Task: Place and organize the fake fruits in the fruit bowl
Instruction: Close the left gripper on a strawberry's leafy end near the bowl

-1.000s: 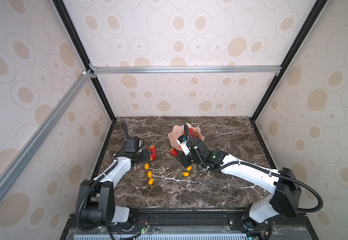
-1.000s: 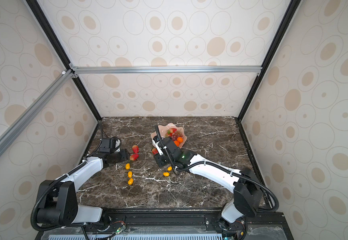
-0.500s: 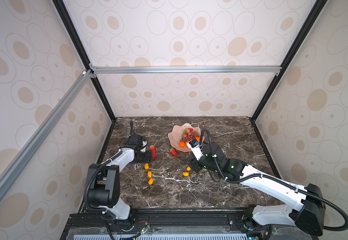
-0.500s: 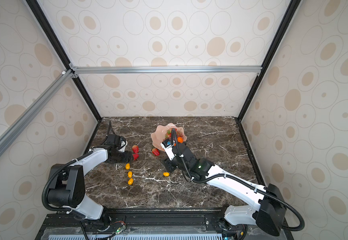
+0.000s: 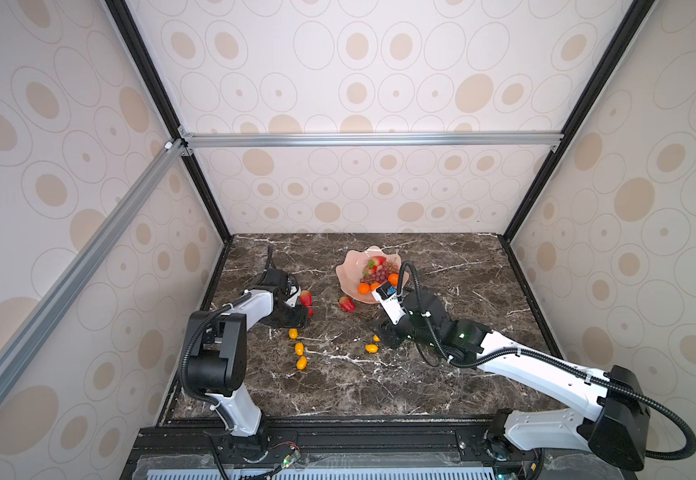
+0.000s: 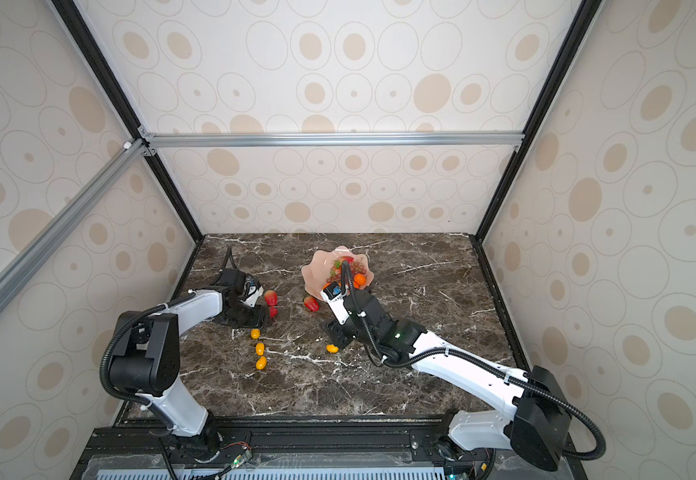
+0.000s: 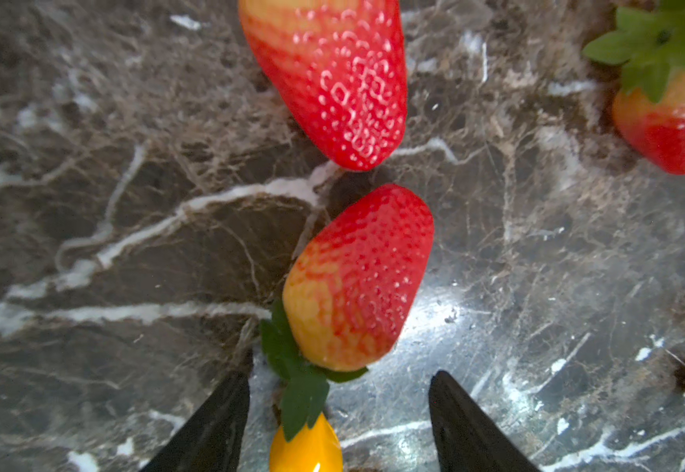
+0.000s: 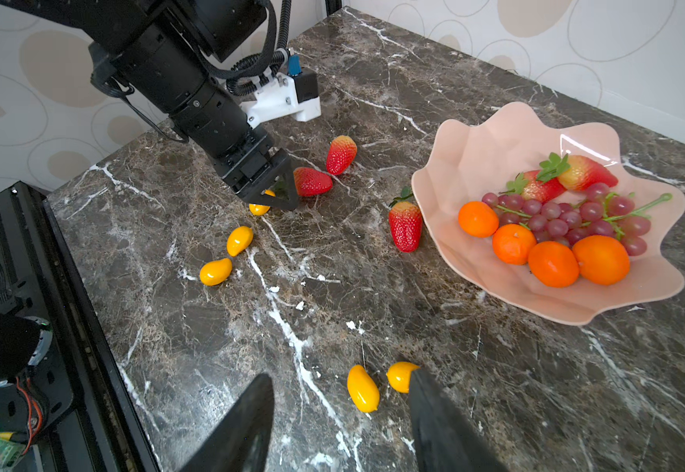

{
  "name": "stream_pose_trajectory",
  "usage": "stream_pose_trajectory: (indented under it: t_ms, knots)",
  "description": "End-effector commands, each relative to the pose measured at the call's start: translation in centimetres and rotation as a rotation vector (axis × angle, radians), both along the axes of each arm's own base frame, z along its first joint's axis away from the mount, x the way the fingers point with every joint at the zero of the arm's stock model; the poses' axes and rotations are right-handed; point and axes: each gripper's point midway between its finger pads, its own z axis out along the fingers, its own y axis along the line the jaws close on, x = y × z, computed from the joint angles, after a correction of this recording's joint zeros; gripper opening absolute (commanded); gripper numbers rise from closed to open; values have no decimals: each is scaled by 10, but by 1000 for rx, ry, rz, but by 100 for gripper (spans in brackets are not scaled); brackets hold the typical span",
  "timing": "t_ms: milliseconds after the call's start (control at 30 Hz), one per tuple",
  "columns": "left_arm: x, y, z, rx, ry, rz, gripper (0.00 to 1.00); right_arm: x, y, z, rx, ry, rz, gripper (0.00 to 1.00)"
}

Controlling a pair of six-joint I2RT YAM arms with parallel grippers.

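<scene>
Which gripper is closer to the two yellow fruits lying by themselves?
Right. The right gripper has the pair at its fingertips; the left gripper is farther off, beside two strawberries.

Spotty little booth
Cream walls [image 5: 379, 62] with tan ovals, dark brown marble tabletop [image 5: 338, 390] with white veins, silver bar [image 5: 371, 139], black corner posts [image 5: 534, 187], light glaring off the stone.

I'm seeing a polished, dark marble-look tabletop [image 8: 373, 306] with glare patches. The fruit bowl [image 8: 492, 139] is glossy pink plastic. The strawberry [image 7: 357, 278] has shiny, dimpled plastic skin. The yellow oval fruits [image 8: 362, 388] are smooth and glossy, and the tangerines [image 8: 553, 263] look duller and faintly pebbled. The crossbar [image 5: 371, 139] is brushed aluminium.
</scene>
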Motion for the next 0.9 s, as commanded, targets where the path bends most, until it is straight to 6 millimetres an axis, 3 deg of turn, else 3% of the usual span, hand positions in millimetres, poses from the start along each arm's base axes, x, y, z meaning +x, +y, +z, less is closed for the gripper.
stream_pose_trajectory:
  t_ms: [0,233,867]
  knots:
    - [9,-4,6,-8,-13,-49,69,0,3,-5,4,12,11,56]
    - [8,-13,-6,13,19,-87,58,-1,-3,-9,-9,21,-6,56]
    - [6,-17,-2,53,5,-99,31,0,-3,-17,-18,46,-20,56]
